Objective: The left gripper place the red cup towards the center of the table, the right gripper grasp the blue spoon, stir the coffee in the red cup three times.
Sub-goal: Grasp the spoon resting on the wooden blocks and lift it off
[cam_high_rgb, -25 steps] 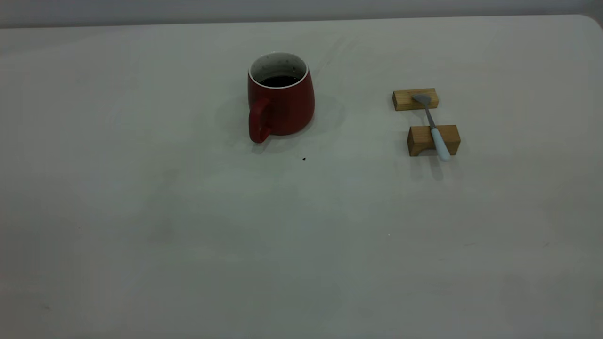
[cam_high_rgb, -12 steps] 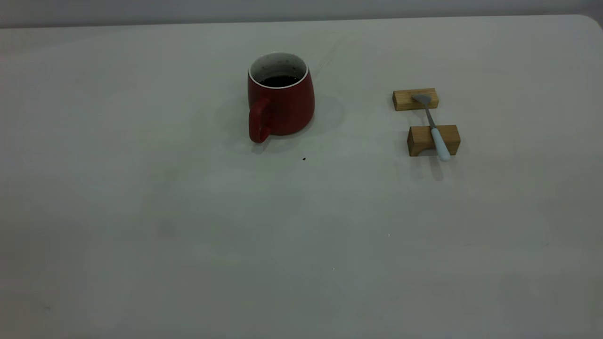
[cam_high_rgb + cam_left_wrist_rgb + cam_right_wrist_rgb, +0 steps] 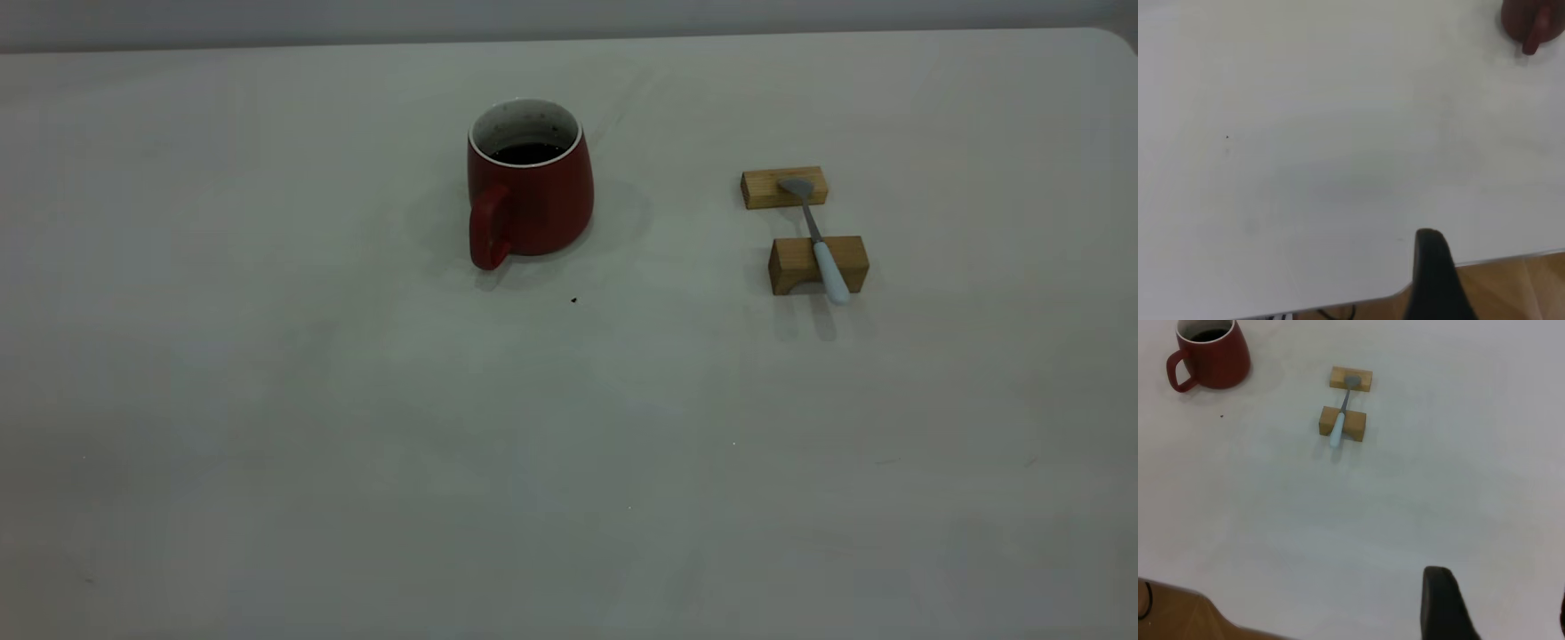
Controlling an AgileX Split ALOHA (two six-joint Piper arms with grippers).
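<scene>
The red cup (image 3: pixel 531 200) stands upright on the table (image 3: pixel 356 444), a little back and left of the middle, handle toward the camera, with dark coffee (image 3: pixel 528 153) inside. The blue spoon (image 3: pixel 822 247) lies across two wooden blocks to its right. Neither arm appears in the exterior view. My left gripper (image 3: pixel 1498 250) hovers open over the table's near edge, with the cup (image 3: pixel 1531 23) far off. My right gripper (image 3: pixel 1501 590) is open and empty, high above bare table, well short of the spoon (image 3: pixel 1339 427) and the cup (image 3: pixel 1208 357).
The spoon's bowl rests on the far flat block (image 3: pixel 784 187) and its handle on the nearer arched block (image 3: pixel 818 265). A tiny dark speck (image 3: pixel 573 300) lies in front of the cup. Wooden floor (image 3: pixel 1511 287) shows past the table edge.
</scene>
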